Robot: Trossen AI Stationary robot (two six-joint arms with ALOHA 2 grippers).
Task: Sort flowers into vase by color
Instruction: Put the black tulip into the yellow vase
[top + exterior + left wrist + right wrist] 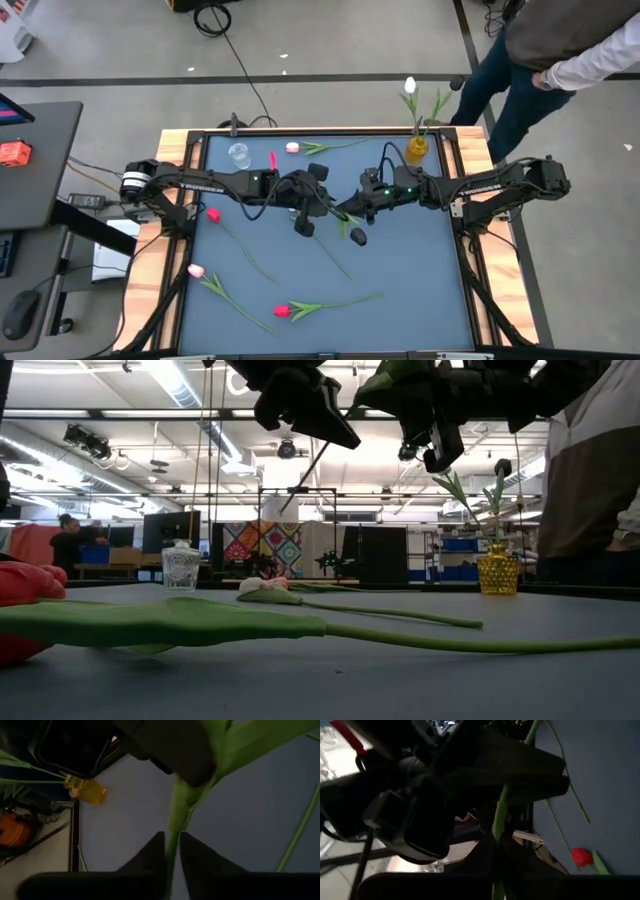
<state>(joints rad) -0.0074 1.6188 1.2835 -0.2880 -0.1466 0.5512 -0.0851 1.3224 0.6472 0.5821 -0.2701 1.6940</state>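
**Over mid-table: both grippers on one dark tulip**

Above the middle of the blue table [420, 290], you have a dark-headed tulip [357, 236] held up between the two arms. The left gripper [305, 222] has its fingers [150, 860] drawn in narrow on the green stem, which runs straight up between them in the left wrist view. The right gripper [352, 208] meets it from the other side, and its wrist view shows the same stem passing between its closed fingers, so it grips the flower too.

Around it, the other flowers lie flat on the table: a red tulip [283, 311] near the front edge with its stem pointing right, a pink tulip [196, 270] front left, a red-pink tulip [212, 214] just below the left arm, and a pale pink tulip [292, 147] at the back. A white tulip [410, 86] already stands in the yellow vase [416, 149] at the back right corner. A clear glass vase [239, 154] stands back left.

A person [560, 60] stands beyond the table's back right corner.

The two grippers crowd each other, so from above you cannot make out exactly where each one clamps the stem. In the low view the gripper tips are partly cut off at the top edge, and a big blurred tulip fills the foreground.
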